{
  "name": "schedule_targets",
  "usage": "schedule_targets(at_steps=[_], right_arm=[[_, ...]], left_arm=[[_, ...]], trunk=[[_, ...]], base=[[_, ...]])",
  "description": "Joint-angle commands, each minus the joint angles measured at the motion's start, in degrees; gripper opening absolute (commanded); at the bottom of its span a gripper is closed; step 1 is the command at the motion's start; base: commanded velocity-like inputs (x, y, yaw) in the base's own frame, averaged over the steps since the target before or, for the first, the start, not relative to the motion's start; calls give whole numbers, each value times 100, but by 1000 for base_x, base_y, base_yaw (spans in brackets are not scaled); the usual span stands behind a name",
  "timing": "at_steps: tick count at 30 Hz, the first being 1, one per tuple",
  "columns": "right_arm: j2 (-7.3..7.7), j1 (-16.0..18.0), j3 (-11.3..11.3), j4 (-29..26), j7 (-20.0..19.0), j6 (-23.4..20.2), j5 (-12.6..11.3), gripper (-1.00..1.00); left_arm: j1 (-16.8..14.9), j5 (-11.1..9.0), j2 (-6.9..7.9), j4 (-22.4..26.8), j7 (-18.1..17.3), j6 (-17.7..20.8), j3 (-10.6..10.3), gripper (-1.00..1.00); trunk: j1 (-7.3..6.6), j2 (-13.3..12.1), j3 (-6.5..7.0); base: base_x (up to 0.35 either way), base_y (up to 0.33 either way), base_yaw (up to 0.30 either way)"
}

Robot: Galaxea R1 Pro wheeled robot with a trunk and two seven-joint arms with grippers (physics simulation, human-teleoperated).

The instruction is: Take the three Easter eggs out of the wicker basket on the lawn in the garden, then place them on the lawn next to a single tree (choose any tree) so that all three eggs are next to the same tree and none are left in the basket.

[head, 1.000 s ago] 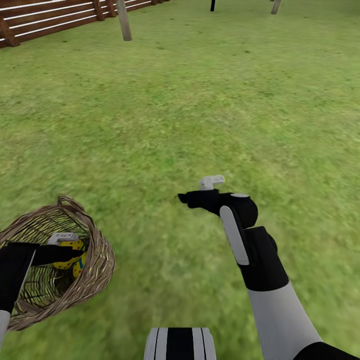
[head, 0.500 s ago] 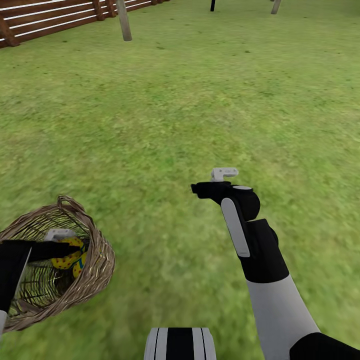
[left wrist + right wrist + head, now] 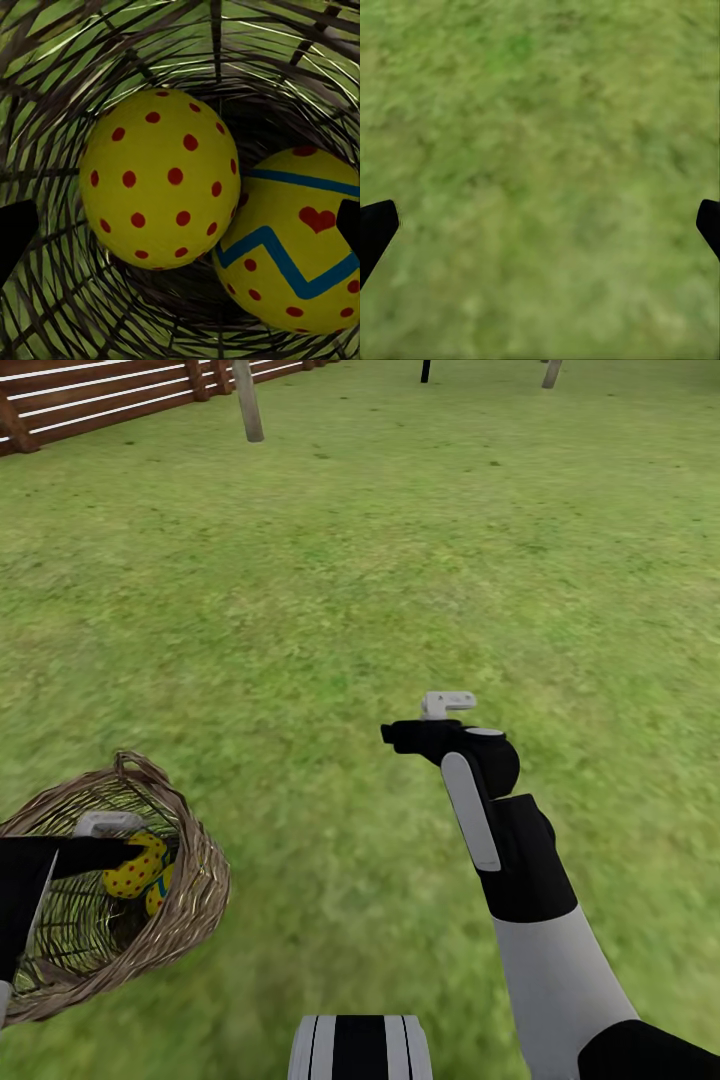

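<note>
Two eggs visible in the head view, low at the left, inside the wicker basket [image 3: 195, 880] resting on the lawn [image 3: 400, 560]: a dotted egg [image 3: 135, 868] uppermost, a second egg [image 3: 157, 895] peeking out just below and beside it. Left hand [image 3: 125, 848] reaching down through the basket's rim, dark tip right at the dotted egg; contact impossible to judge from here. Right hand [image 3: 392, 735] held out over bare grass, well apart from the basket, pointing left. Far off at the top left, a brown slatted fence [image 3: 90, 395] and a grey tree trunk [image 3: 247, 400] just in front of it.

From the left wrist, woven basket wall [image 3: 52, 67] all around. Dotted egg [image 3: 160, 178] centred between two dark fingertips [image 3: 15, 236] at opposite edges of the frame, fingers spread wide, clear of the shell, gripping nothing. Touching it, the second egg [image 3: 296, 244], marked with a blue zigzag, a blue stripe and a red heart.

From the right wrist, blurred grass [image 3: 540, 150] below. Fingertips [image 3: 376, 229] set far apart at either edge, spread and holding nothing.
</note>
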State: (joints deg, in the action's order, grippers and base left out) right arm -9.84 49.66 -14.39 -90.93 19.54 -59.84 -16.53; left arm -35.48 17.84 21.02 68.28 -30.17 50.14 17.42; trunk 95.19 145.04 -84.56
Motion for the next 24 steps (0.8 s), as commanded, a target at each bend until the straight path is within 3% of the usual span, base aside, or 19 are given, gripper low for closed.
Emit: schedule_targets(at_steps=[1,4,10,18,24], right_arm=[[0,6,-16,-4,59,-16,-92,100],[0,8,-30,-4,59,-16,-144,100],[0,8,-40,-4,54,-16,-174,100],[0,8,-43,-4,50,-16,-188,100],[0,4,-46,-4,50,-16,-192,100]], left_arm=[[-3,55,-1,5,-51,13,92,100],[-3,53,-1,8,-45,10,234,100],[-3,35,-3,9,-44,-25,302,100],[-3,-453,25,9,-52,-49,343,100],[-3,-547,41,15,-43,-62,356,100]], trunk=[[-1,2,-4],[-1,2,-4],[-1,2,-4],[-1,2,-4],[-1,2,-4]], base=[[0,0,0],[0,0,0],[0,0,0],[0,0,0],[0,0,0]])
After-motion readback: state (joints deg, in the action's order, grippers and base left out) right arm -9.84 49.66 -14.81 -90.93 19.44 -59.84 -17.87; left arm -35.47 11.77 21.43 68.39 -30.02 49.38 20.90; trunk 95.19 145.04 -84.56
